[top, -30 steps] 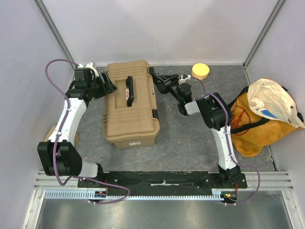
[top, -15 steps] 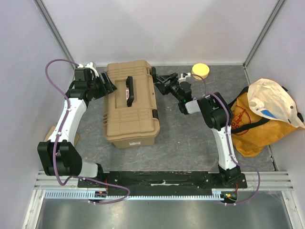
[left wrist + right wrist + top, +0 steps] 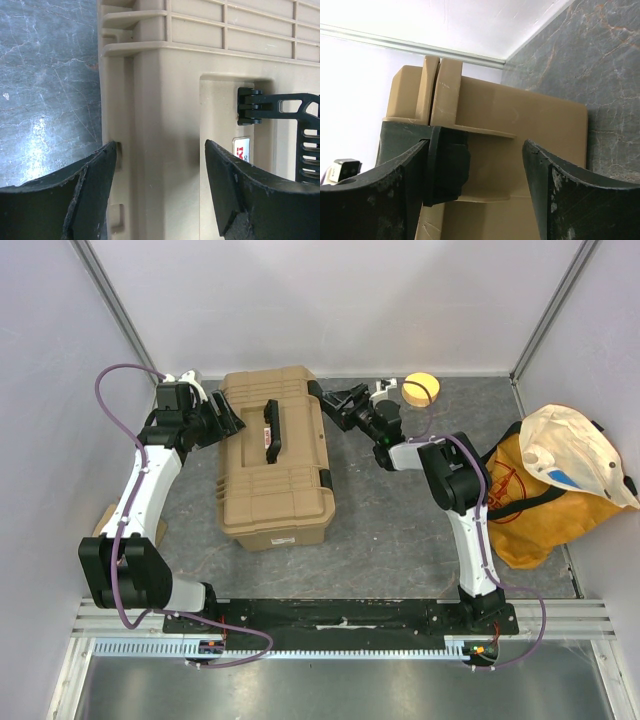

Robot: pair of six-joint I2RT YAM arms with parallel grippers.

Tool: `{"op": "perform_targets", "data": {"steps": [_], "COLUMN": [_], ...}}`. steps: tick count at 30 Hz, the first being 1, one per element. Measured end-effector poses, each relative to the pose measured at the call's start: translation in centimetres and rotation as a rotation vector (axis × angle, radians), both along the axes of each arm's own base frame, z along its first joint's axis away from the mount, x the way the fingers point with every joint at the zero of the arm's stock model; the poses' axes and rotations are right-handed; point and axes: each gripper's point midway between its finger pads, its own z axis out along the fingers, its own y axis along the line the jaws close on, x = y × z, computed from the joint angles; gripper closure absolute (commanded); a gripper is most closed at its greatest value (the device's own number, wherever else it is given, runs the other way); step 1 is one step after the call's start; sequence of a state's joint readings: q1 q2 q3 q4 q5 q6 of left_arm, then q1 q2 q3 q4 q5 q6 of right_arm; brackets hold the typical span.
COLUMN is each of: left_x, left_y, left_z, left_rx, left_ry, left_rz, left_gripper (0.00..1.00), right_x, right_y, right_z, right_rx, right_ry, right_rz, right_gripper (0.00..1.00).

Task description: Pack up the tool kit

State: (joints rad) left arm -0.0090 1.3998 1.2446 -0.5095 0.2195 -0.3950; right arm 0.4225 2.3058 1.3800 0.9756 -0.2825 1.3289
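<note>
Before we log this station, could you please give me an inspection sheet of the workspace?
Surface: grey marbled table.
Job's things: tan toolbox, lid down, black handle flat; loose hand tools: nothing seen.
Clutter: orange-yellow bag at right; yellow disc at the far edge.
End effectors: left end effector open, straddling the toolbox's left edge; right end effector open beside a black latch.
Cables: purple cable looped along the left arm.
Surroundings: white walls.
</note>
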Motion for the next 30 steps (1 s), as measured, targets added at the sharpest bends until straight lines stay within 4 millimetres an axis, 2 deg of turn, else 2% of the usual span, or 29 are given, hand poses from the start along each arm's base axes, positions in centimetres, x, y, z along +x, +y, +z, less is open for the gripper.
{"op": "perform_targets", "data": {"steps": [8, 15, 24, 30], "left_x": [0.0, -0.2, -0.1, 0.8], "left_y": [0.1, 0.2, -0.2, -1.3], "left_z": [0.0, 0.1, -0.4, -0.8], "left_rx": [0.002, 0.008, 0.045, 0.154], "left_ry": [0.002, 0.007, 0.050, 0.063], "left_rz": [0.003, 0.004, -0.067, -0.174], "left_gripper": [0.23, 0.23, 0.28, 0.32], "right_x": [0.6, 1.2, 0.7, 0.2], "right_y": [-0.3, -0.3, -0.9, -2.5], "right_z": [0.2, 0.5, -0.2, 0.1], "right_rx": [-0.197, -0.376, -0.498, -0.544], "right_ry": [-0.048, -0.097, -0.121, -0.121], "right_rz": [-0.013, -0.023, -0.050, -0.111], "right_gripper": [0.18, 0.19, 0.20, 0.21]}}
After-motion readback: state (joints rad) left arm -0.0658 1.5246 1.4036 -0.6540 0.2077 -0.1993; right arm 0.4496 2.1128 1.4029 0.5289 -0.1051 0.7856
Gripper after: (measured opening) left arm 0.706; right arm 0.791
